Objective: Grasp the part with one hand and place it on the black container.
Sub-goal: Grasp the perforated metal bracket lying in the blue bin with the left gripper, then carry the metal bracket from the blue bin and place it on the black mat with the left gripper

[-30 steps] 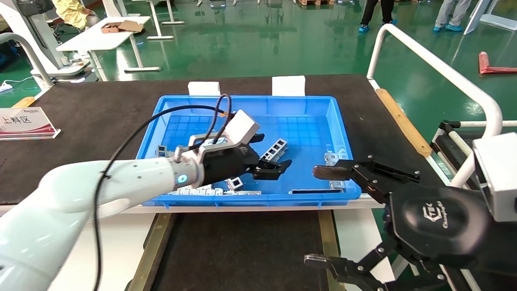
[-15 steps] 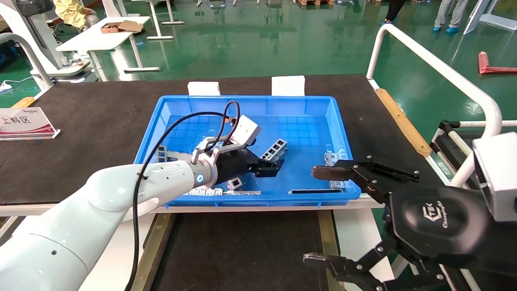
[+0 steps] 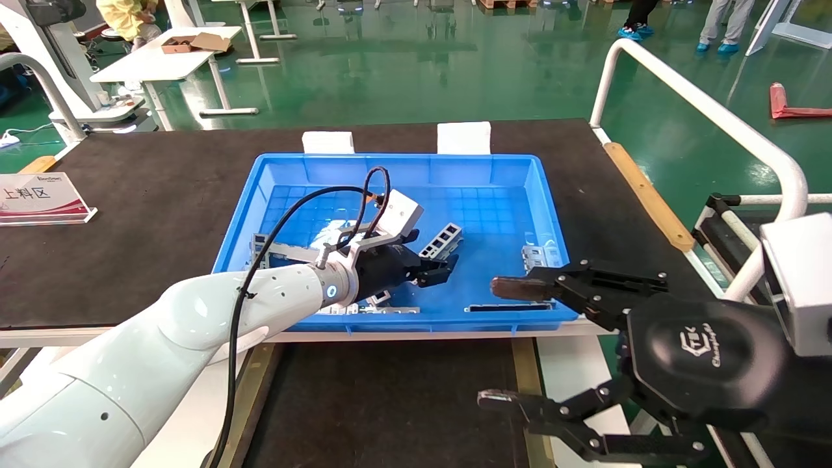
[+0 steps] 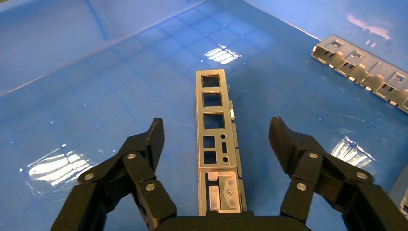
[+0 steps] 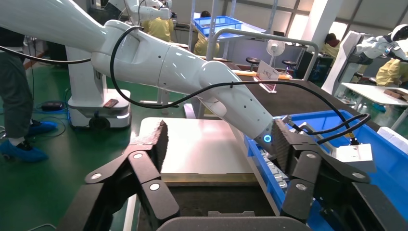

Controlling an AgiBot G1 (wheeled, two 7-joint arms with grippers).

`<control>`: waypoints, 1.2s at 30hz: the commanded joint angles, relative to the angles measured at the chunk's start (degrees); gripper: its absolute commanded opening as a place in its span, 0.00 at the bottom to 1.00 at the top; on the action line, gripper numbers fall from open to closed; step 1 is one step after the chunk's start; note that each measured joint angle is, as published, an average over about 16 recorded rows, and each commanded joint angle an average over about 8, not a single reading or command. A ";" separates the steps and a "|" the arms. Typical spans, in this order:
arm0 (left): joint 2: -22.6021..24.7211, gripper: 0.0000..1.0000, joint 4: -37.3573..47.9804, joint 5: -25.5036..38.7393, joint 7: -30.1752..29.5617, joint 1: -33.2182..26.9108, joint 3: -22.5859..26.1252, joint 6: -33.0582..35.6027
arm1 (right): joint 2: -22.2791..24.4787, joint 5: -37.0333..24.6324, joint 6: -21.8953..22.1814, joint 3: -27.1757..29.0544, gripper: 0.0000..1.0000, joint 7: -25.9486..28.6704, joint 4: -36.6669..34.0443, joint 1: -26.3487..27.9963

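The part (image 3: 442, 238), a silver-grey ladder-like bar with square windows, lies flat on the floor of the blue bin (image 3: 550, 195). My left gripper (image 3: 444, 268) is open and low in the bin at the part's near end. In the left wrist view the part (image 4: 214, 103) runs straight out between the two fingers of the gripper (image 4: 216, 131), with a gap on each side. The black container (image 3: 390, 403) with gold side rails lies in front of the bin. My right gripper (image 3: 499, 343) hangs open and empty over the container's right side and also shows in the right wrist view (image 5: 219, 139).
Flat notched grey strips (image 3: 364, 309) lie along the bin's near wall and one (image 4: 365, 70) off to the side. A grey bracket (image 3: 537, 255) sits at the bin's right wall. A sign (image 3: 39, 197) stands far left. A white rail (image 3: 708, 110) runs along the right.
My left arm has dropped lower into the bin and drawn back a little, its open gripper settling at the part's near end. My right gripper has closed slightly.
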 commanded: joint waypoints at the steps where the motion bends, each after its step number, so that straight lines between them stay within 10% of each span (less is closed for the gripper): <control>1: -0.04 0.00 -0.07 -0.85 -0.66 -0.20 1.56 -0.77 | 0.00 0.00 0.00 0.00 0.00 0.00 0.00 0.00; 36: -1.20 0.00 1.48 -18.69 7.66 -3.00 6.23 0.48 | 0.00 0.01 0.00 -0.01 0.00 0.00 0.00 0.00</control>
